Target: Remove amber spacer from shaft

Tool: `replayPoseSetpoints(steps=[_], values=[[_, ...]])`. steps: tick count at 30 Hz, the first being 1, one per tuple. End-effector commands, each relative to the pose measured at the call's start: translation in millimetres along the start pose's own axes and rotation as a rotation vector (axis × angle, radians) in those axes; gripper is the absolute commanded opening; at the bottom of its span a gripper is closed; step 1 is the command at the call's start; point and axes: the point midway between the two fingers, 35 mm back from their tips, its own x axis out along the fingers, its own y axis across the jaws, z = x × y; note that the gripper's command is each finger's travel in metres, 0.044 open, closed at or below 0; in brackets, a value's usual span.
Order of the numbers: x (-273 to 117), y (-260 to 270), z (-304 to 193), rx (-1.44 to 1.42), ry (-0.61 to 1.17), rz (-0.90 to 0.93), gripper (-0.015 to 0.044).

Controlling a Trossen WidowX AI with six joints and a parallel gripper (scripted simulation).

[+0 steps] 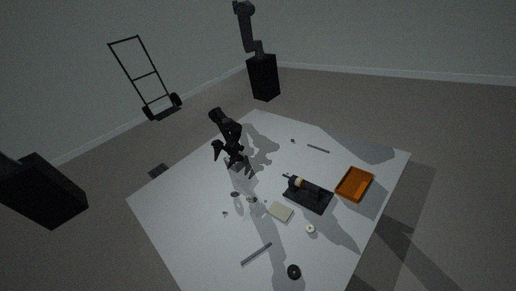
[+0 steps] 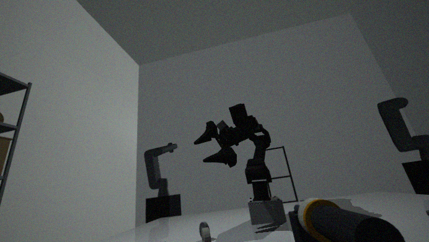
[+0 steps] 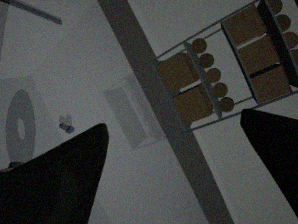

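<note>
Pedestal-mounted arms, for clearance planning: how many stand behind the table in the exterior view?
2: one arm at left, another arm near the right edge. Others may stand out of frame.

Shaft (image 1: 285, 175): thin, grey, I see only its end, poking out past the upright on the far side of the rings from the housing; the rest is hidden from me. Amber spacer (image 1: 300, 183) (image 2: 307, 218): a thin ring, on edge, up in the row, between the pale spacers (image 1: 297, 180) (image 2: 301, 211) and the housing (image 1: 310, 186) (image 2: 344, 221). Housing: dark, thick, round-bodied, lying lengthwise above its black base (image 1: 298, 197). Pale rings: I can't count them.
</note>
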Motion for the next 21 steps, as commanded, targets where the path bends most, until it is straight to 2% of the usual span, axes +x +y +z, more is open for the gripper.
replayPoseSetpoints(steps=[1,5,11,17,21], values=[[0,1,1,-0.018,-0.005,0.006,0.0426],[3,33,30,-0.380,-0.122,0.117,0.0440],[-4,97,76,-1.025,-0.420,0.225,0.0440],[-26,164,108,-1.619,-0.805,0.182,0.0440],[-41,196,118,-1.873,-1.011,0.099,0.0440]])
